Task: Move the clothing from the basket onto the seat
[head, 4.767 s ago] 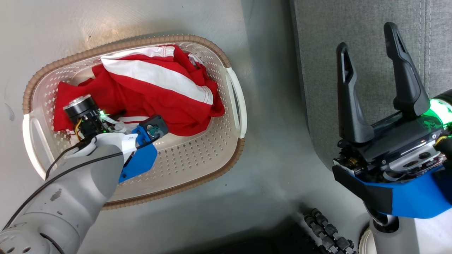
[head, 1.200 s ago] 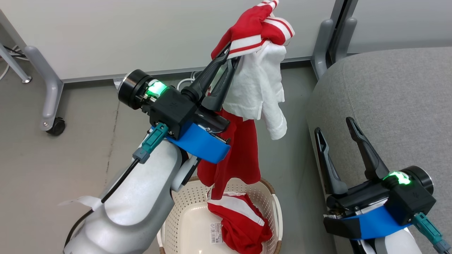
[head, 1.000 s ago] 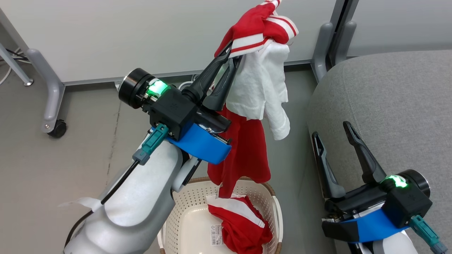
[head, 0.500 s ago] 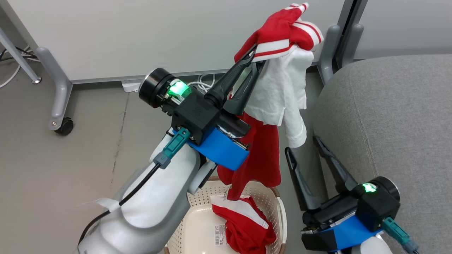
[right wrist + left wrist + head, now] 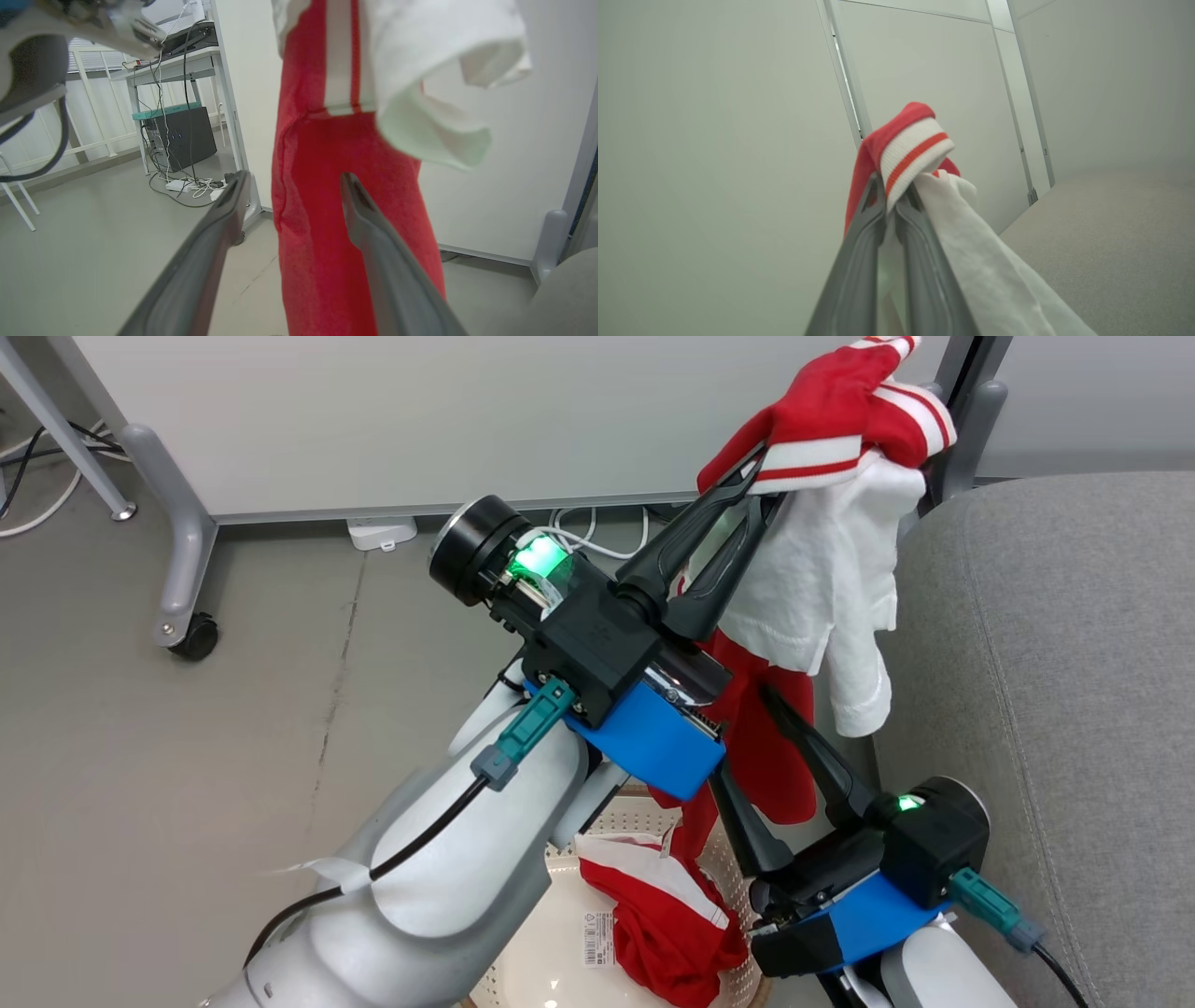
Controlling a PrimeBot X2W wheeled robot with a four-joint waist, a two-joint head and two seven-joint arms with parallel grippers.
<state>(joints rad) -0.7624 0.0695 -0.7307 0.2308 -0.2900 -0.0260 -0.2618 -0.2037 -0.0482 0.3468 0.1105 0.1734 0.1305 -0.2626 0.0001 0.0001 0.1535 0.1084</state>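
While left fingers [image 5: 686, 537] pinch the hanging garment [image 5: 812, 569], spread right fingers [image 5: 812, 749] point at it beside the seat [image 5: 1074, 663].

The garment [image 5: 822, 401] is soft cloth, the basket [image 5: 644, 814] smooth perforated plastic, the seat [image 5: 1055, 644] matt grey fabric

You face a smooth grey floor [image 5: 168, 784] and a pale partition wall [image 5: 373, 420]; its grey metal foot [image 5: 182, 569] rides a black caster [image 5: 194, 639] near a white power strip [image 5: 381, 533].
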